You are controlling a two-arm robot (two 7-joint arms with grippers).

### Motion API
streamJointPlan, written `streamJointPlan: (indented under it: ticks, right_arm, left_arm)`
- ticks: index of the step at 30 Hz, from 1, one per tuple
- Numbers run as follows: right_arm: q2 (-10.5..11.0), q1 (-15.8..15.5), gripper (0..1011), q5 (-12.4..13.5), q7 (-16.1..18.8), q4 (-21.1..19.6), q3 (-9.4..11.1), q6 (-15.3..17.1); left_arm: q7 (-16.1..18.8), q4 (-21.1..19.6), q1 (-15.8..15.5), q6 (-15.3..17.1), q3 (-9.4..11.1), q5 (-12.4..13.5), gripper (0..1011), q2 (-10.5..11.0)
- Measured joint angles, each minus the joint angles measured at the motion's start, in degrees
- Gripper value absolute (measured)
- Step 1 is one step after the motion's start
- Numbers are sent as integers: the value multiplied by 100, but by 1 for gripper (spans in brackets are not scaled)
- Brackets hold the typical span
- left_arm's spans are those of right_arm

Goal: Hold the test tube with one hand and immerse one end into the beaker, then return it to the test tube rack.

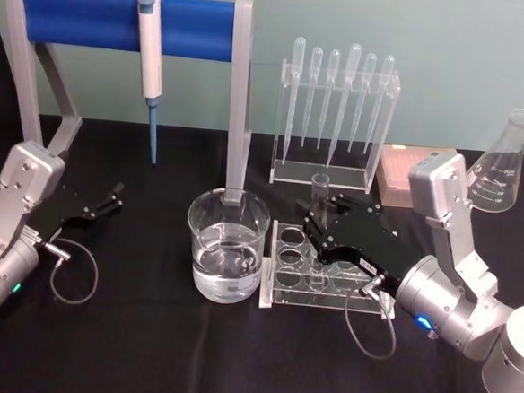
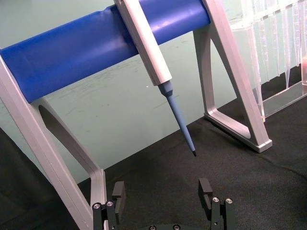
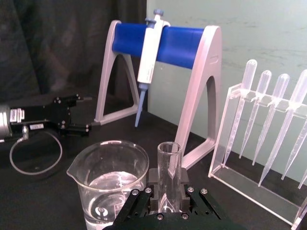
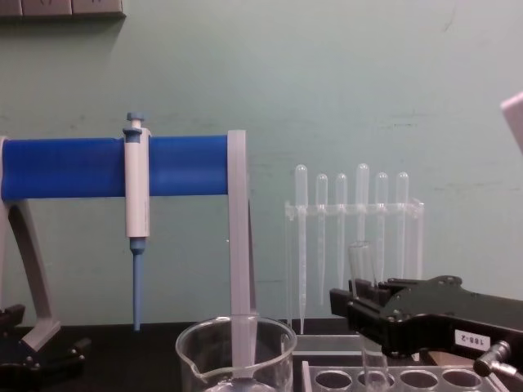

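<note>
Right end effector, black with flat jaws on a silver cylindrical wrist, sits nearest the right wrist camera, its jaws around the upper-middle part of the wide clear glass test tube. Behind, at the far side of the black-covered desk, stands the large grey stand with a blue roller bar carrying a white and blue hand pipette. Next in size, the wide clear glass beaker, spouted and roughly half full of clear liquid, stands just left of the clear acrylic tube rack. Test tube is upright, open end up, over the rack's near-left holes, its base apparently still low at the rack. Left end effector lies parked on the desk at far left, jaws wide apart and empty. Judgement: return to the rack done, release in hand. Next move calls for opening the jaws further, leaving the tube in the rack, then drawing the arm away without knocking the glass.
</note>
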Motion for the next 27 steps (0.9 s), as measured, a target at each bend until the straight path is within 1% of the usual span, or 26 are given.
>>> streamJointPlan:
  ticks: [4, 6, 7, 8, 9, 12, 13, 16, 17, 19, 20, 21, 22, 23, 27]
  right_arm:
    - [23, 22, 315, -60, -5, -45, -21, 145]
    - [40, 17, 399, -88, -6, -93, -23, 219]
    - [62, -21, 442, -92, -13, -144, -10, 254]
    - [78, -57, 457, -92, -24, -180, 9, 273]
    - [121, -161, 528, -89, -65, -267, 64, 308]
    - [199, -352, 589, -70, -125, -409, 163, 346]
    - [251, -478, 650, -50, -157, -494, 234, 365]
    - [359, -723, 708, -5, -204, -636, 386, 376]
    - [421, -884, 768, 27, -243, -705, 507, 344]
    - [470, -1040, 800, 54, -297, -752, 645, 268]
    - [497, -1173, 853, 60, -376, -775, 783, 186]
    - [504, -1259, 853, 57, -441, -778, 882, 130]
    - [504, -1310, 893, 51, -493, -778, 936, 96]
    - [486, -1426, 942, 26, -634, -767, 1096, 5]
    - [374, -1613, 1002, -76, -924, -655, 1338, -262]
  left_arm:
    - [0, 0, 0, 0, 0, 0, 1000, 0]
    - [0, 0, 0, 0, 0, 0, 1000, 0]
    - [0, 0, 0, 0, 0, 0, 1000, 0]
    - [0, 0, 0, 0, 0, 0, 1000, 0]
    - [0, 0, 0, 0, 0, 0, 1000, 0]
    - [0, 0, 0, 0, 0, 0, 1000, 0]
    - [0, 0, 0, 0, 0, 0, 1000, 0]
    - [0, 0, 0, 0, 0, 0, 1000, 0]
    - [0, 0, 0, 0, 0, 0, 1000, 0]
    - [0, 0, 0, 0, 0, 0, 1000, 0]
    - [0, 0, 0, 0, 0, 0, 1000, 0]
    - [0, 0, 0, 0, 0, 0, 1000, 0]
    - [0, 0, 0, 0, 0, 0, 1000, 0]
    - [0, 0, 0, 0, 0, 1, 1000, 0]
    - [0, 0, 0, 0, 0, 0, 1000, 0]
